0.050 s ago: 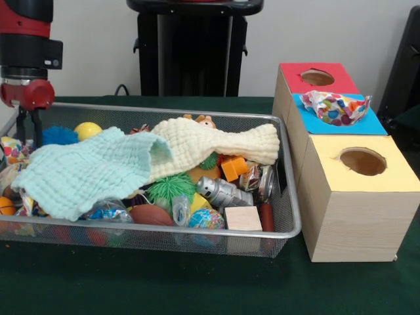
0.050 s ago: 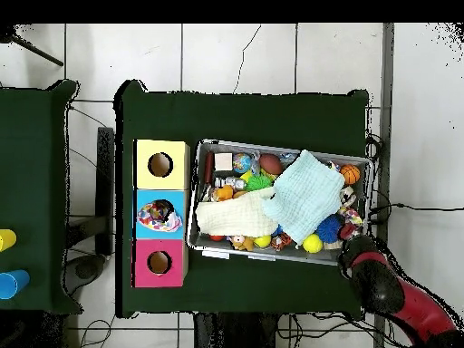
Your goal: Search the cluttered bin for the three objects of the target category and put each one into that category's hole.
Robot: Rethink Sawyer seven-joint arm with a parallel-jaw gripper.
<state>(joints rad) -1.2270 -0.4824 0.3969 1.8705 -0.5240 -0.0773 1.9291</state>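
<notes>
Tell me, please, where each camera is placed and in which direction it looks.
Front view: low, across the table, looking at the mesh bin and the three-hole box; the red arm comes down at the upper left.
Overhead view: above, looking straight down; the arm enters from the lower right.
Both show the bin, the light blue cloth and the box.

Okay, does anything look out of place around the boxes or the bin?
Yes. A crumpled, colourfully spotted wrapper sits jammed in the blue box's hole, sticking out above the top rather than dropped through. The red box's hole and the yellow box's hole are open and empty-looking.
</notes>
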